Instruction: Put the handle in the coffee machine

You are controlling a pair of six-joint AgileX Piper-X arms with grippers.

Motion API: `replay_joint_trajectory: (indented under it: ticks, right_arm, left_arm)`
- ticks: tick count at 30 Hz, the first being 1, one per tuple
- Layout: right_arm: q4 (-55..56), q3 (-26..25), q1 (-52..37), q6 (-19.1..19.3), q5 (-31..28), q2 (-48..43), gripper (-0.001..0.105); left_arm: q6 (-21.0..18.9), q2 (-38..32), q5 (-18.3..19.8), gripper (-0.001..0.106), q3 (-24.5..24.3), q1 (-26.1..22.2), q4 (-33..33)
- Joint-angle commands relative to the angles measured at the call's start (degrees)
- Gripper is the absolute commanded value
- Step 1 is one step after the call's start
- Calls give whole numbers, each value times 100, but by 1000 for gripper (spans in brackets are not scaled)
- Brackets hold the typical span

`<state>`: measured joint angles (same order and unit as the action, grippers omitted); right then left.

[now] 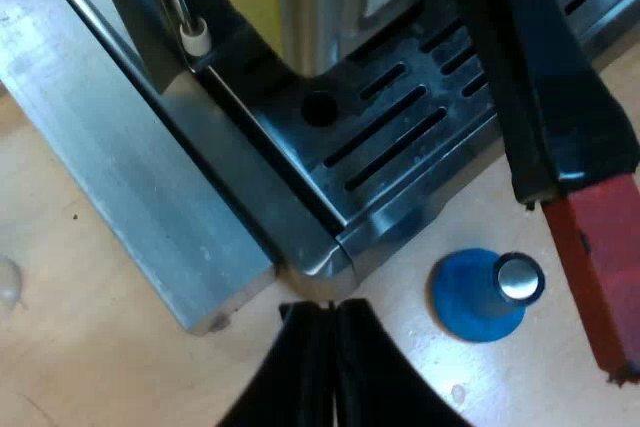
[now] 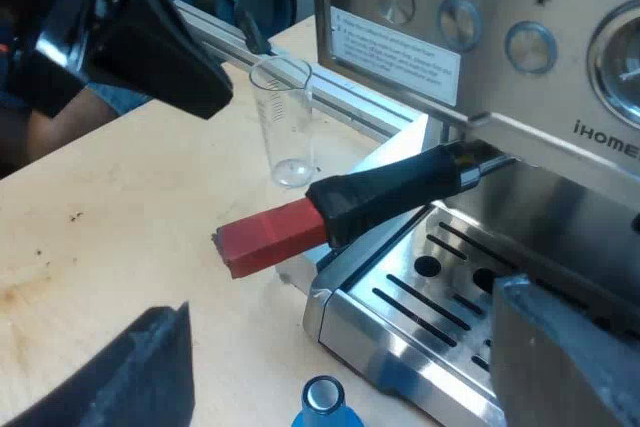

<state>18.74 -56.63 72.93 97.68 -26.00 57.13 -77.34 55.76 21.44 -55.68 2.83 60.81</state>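
Observation:
The espresso machine stands on a wooden table. The holder's dark handle sticks out from under the machine's front, above the drip tray, and its red end reaches past the tray's corner. My right gripper is open, its fingers wide apart short of the handle and touching nothing. My left gripper is shut on nothing, just off the corner of the drip tray. The handle and its red end pass close by it.
A blue tamper with a metal top stands on the table by the tray's corner, below the red end, also tamper. A clear measuring glass stands by an aluminium rail. My left arm hangs over the table near the glass.

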Motion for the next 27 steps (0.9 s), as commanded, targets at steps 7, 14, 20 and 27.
replay_joint_trajectory:
  ticks: [7,14,20,27]
  right_arm:
    - [11,-55,-1,-2,28,-41,64]
    - [11,-55,-1,-2,28,-41,64]
    - [11,-55,-1,-2,28,-41,64]
    - [11,-55,-1,-2,28,-41,64]
  left_arm:
    - [-433,0,-238,1,-26,163,-111]
    - [-375,53,-1416,1,-26,1094,-82]
    - [-375,384,-1416,1,-26,1280,95]
    - [-375,706,-1394,1,-26,1279,106]
